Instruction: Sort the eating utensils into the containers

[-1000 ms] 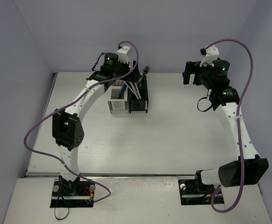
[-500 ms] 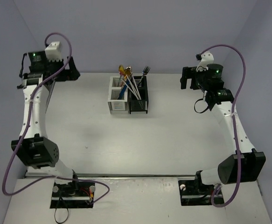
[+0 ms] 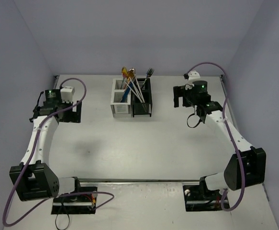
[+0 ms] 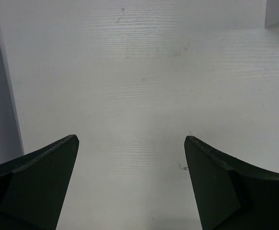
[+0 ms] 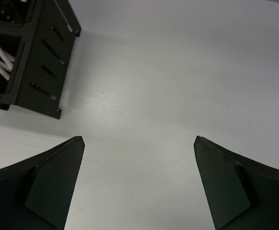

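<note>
The white caddy (image 3: 121,104) and the black caddy (image 3: 142,106) stand joined at the back middle of the table. Several utensils (image 3: 132,82) stand in them: gold, blue, white sticks and a dark fork. My left gripper (image 3: 75,111) is open and empty, left of the caddies; its wrist view (image 4: 131,139) shows mostly bare table. My right gripper (image 3: 178,97) is open and empty, right of the caddies; its wrist view (image 5: 138,139) shows the black caddy (image 5: 31,62) at the upper left with white sticks in it.
The white table (image 3: 144,143) is walled by purple-grey panels at the back and sides. Purple cables (image 3: 15,196) loop beside both arms. The arm bases sit at the near edge.
The left arm has swung from over the caddies out to the left and come down low. The right arm has moved down and inward toward the caddies.
</note>
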`<state>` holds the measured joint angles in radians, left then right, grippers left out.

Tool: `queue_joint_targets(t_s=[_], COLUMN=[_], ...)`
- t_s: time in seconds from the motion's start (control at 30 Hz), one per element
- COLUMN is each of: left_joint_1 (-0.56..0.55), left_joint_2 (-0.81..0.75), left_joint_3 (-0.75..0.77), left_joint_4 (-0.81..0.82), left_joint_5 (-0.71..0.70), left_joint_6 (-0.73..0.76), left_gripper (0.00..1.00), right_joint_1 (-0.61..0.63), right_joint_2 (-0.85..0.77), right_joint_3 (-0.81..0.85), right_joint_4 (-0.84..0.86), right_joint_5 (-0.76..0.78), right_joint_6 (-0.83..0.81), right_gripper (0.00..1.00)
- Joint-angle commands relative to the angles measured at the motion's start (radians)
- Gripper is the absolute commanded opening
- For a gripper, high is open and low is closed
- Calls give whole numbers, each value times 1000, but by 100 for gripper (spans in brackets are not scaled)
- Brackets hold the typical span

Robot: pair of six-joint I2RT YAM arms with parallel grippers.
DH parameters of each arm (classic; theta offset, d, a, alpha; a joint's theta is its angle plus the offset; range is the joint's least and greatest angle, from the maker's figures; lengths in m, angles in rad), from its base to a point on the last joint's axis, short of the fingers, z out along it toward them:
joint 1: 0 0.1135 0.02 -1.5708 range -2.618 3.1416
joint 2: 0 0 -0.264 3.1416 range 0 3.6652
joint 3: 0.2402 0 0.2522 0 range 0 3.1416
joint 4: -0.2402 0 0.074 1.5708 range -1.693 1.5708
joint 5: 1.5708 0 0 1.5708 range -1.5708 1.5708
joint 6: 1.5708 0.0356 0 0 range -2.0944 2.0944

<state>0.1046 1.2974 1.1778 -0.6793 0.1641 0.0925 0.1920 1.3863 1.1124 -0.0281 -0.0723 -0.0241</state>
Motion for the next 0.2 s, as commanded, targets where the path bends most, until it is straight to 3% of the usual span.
queue_joint_targets(t_s=[0.0, 0.17], left_joint_1=[2, 2], left_joint_2=[-77, -103], left_joint_3=[-9, -21], left_joint_4=[97, 98], left_joint_5=[-37, -40], left_joint_6=[-15, -15], left_gripper=[89, 89], right_joint_1=[48, 53], right_joint_2=[-64, -77], right_joint_3=[-15, -28], right_joint_4=[123, 131], right_joint_5=[74, 107], right_joint_6=[13, 14], right_gripper=[96, 97])
